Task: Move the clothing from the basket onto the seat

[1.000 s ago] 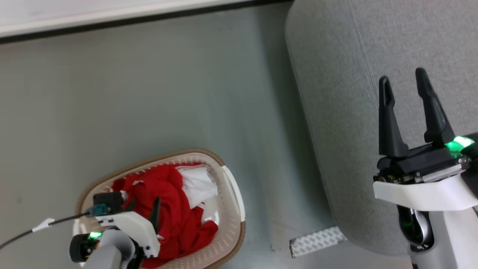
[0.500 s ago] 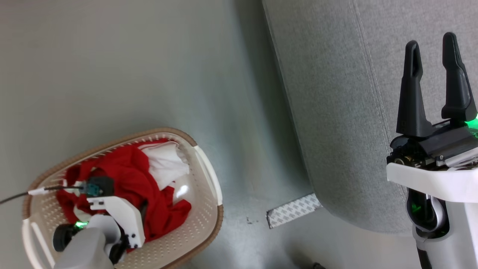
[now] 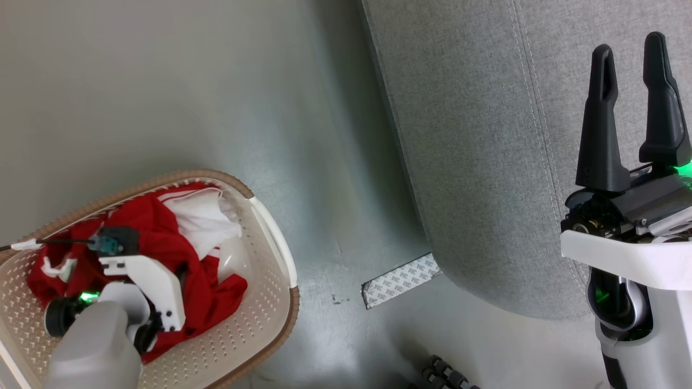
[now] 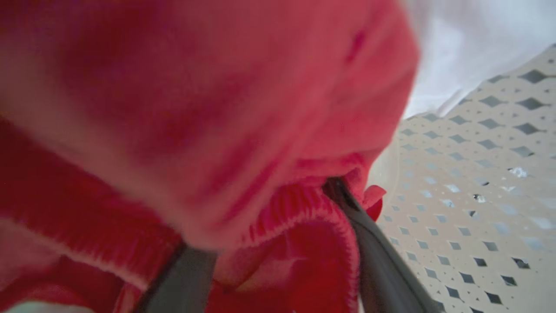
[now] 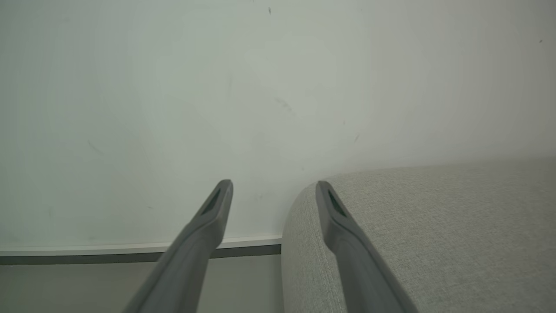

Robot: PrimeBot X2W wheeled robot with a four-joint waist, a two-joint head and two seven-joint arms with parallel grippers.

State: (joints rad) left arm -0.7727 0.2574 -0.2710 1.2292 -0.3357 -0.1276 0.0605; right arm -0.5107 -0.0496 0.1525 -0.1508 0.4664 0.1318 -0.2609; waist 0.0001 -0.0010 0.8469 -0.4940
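The left hand (image 4: 260, 226) is now down inside the laundry basket (image 3: 254, 324). A second ago one dark finger stood clear above the heap. Now, in the head view, both are sunk into the red garment (image 3: 162, 243). The whole head view has also slid, with basket and sofa (image 3: 486, 135) shifting together, so that part is the camera turning, not the things moving.

From the left wrist, the two fingers stand wide apart, with a ribbed red hem and folds of cloth bulging between and over them. The hand is open and has not pinched anything yet. The basket's perforated wall shows just to one side, and white fabric lies beyond the red.

All the clothing is in the basket on the floor (image 3: 216, 81): the plain red piece is on top and the white part of the jersey (image 3: 203, 221) is tucked against the far rim. The sofa stands well apart from the basket, across bare floor, and its cushion has no garment on it.

The right hand (image 3: 629, 48) hangs over the sofa, fingers spread and empty.

For the task, this looks like the end of the reach. The fingers are placed around a fold, so closing on it seems the natural next step, and nothing has been moved across yet.
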